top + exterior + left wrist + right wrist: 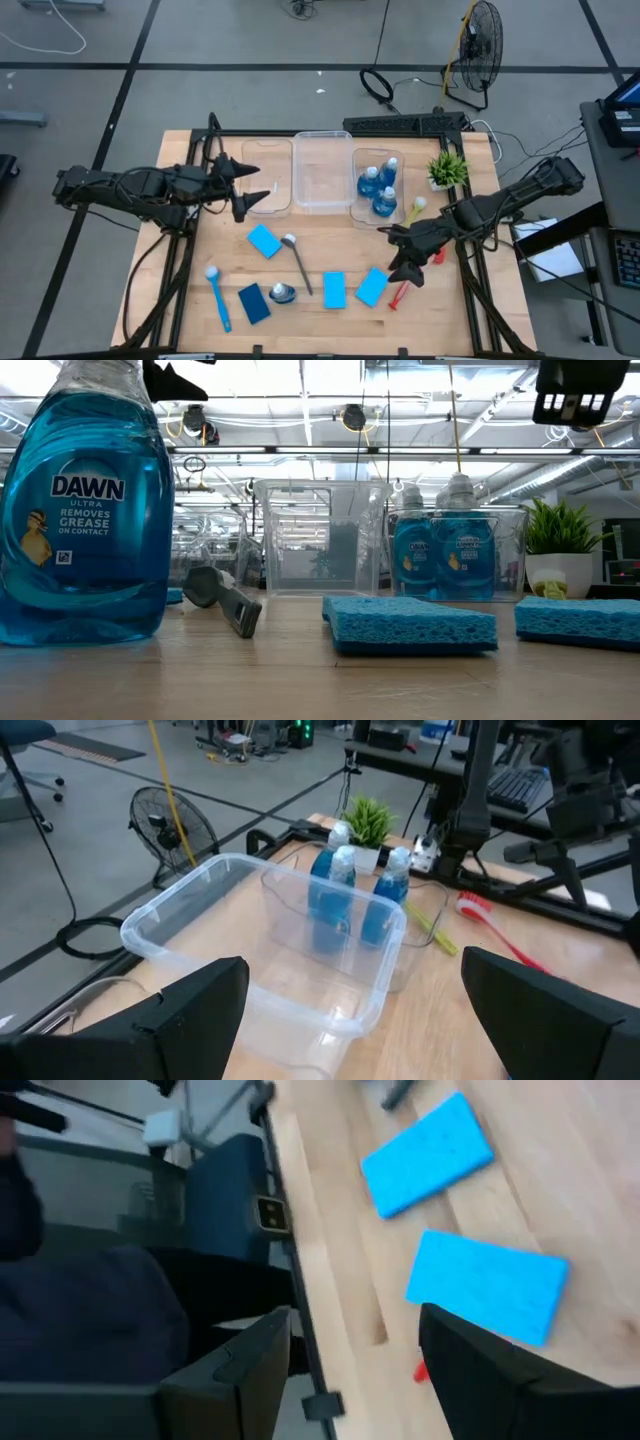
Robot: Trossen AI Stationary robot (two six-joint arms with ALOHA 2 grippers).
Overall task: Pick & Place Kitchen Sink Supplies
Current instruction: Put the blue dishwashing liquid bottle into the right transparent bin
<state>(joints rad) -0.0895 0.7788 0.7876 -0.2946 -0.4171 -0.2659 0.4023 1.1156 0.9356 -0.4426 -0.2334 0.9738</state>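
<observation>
The right gripper [407, 262] hangs half open, empty, just above the red brush [401, 292] lying on the bench [330, 330]. It should go straight down and pinch the thin handle. The left gripper [250, 190] waits spread over a clear bin [268, 152].

A robotics lab or workshop hall: a pale wooden counter [330, 320] stands on a grey concrete floor [200, 40] marked with dark lines, with a black floor fan [480, 45], loose cables [385, 85], and rows of ceiling strip lights [300, 405].
</observation>
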